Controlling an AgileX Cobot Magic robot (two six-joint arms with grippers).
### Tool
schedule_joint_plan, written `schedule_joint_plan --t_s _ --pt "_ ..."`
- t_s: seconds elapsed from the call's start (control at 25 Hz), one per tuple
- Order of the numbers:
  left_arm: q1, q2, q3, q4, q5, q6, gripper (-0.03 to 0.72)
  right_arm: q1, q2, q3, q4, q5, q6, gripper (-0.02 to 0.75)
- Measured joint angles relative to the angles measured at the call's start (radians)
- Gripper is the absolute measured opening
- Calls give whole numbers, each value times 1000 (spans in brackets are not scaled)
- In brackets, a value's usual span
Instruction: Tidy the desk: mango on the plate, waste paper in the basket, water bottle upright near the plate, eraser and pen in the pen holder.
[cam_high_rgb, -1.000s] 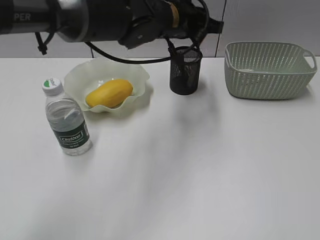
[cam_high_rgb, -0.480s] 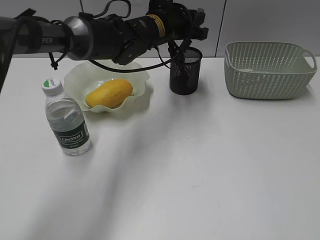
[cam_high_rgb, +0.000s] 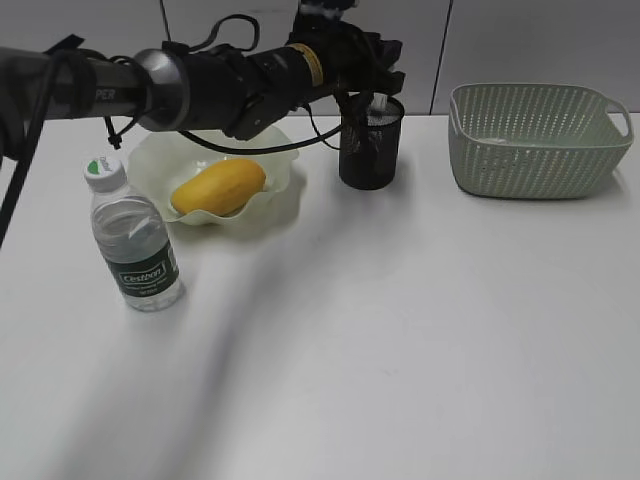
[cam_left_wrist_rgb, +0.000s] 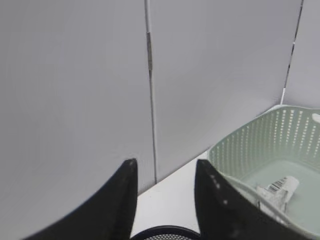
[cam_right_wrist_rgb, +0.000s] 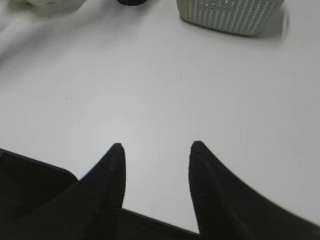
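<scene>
The yellow mango (cam_high_rgb: 219, 186) lies on the pale green ruffled plate (cam_high_rgb: 278, 150). To the plate's front left the water bottle (cam_high_rgb: 131, 239) stands upright. My left gripper (cam_high_rgb: 372, 88) (cam_left_wrist_rgb: 165, 165) hovers just over the black mesh pen holder (cam_high_rgb: 370, 145) (cam_left_wrist_rgb: 165, 234), open, with nothing between its fingers. Waste paper (cam_left_wrist_rgb: 277, 187) lies inside the sage green basket (cam_high_rgb: 535, 150) (cam_left_wrist_rgb: 250, 150). I cannot make out the pen or the eraser. My right gripper (cam_right_wrist_rgb: 156, 147) stands open over bare desk (cam_right_wrist_rgb: 165, 90) and is outside the exterior view.
The left arm (cam_high_rgb: 200, 85) stretches across the back of the desk, above the plate. A grey panelled wall rises right behind the pen holder and the basket (cam_right_wrist_rgb: 230, 12). A dark edge crosses the bottom of the right wrist view.
The left arm has drawn back from the camera while its gripper stayed over the pen holder. Its jaws have opened wider.
</scene>
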Motion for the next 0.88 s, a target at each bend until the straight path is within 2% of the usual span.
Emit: schedule_joint_plan --t_s 0.24,0.32,0.4,0.6,0.76,0.88 --pt "18 -1 0 -6 4 0 327 0 0 0 0 0 -1 342" --pt "10 -23 0 -6 60 -21 330 0 0 0 0 0 -1 341" --pt "-4 -71 0 -5 192 -41 329 0 0 0 0 0 -1 342" --pt "-38 -266 4 -16 693 -48 329 0 0 0 0 0 -1 342" --pt "-38 -470 164 -25 848 -22 329 0 0 0 0 0 -1 342" --pt "-39 -694 388 -40 874 -13 332 0 0 0 0 0 -1 341"
